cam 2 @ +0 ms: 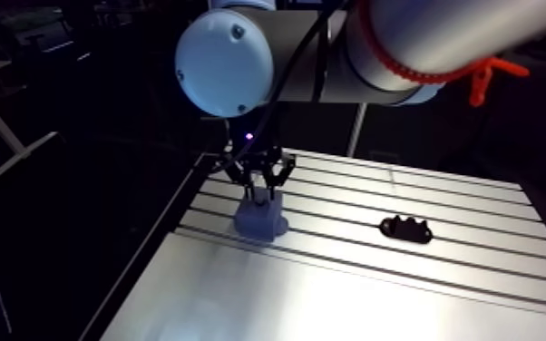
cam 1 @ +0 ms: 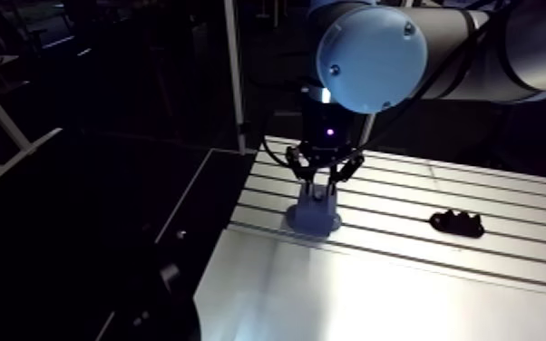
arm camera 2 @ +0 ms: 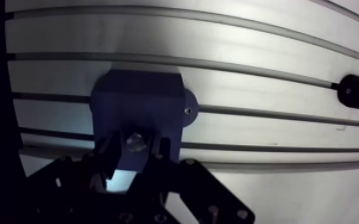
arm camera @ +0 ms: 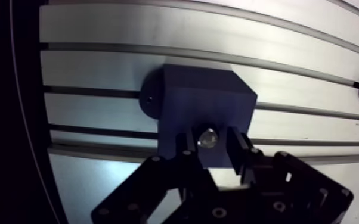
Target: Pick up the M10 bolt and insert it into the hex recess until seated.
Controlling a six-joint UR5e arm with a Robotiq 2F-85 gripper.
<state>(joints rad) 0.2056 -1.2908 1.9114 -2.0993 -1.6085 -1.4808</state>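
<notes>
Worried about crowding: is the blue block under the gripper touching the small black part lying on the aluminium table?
Apart. The arm view shows bare slotted aluminium table between the blue block and the small black part.

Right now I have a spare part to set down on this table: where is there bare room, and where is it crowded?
Free: the smooth table front, nearer than the blue block and the black part; also the slotted strip between those two. Crowded: right at the block, where the gripper holds the bolt.
</notes>
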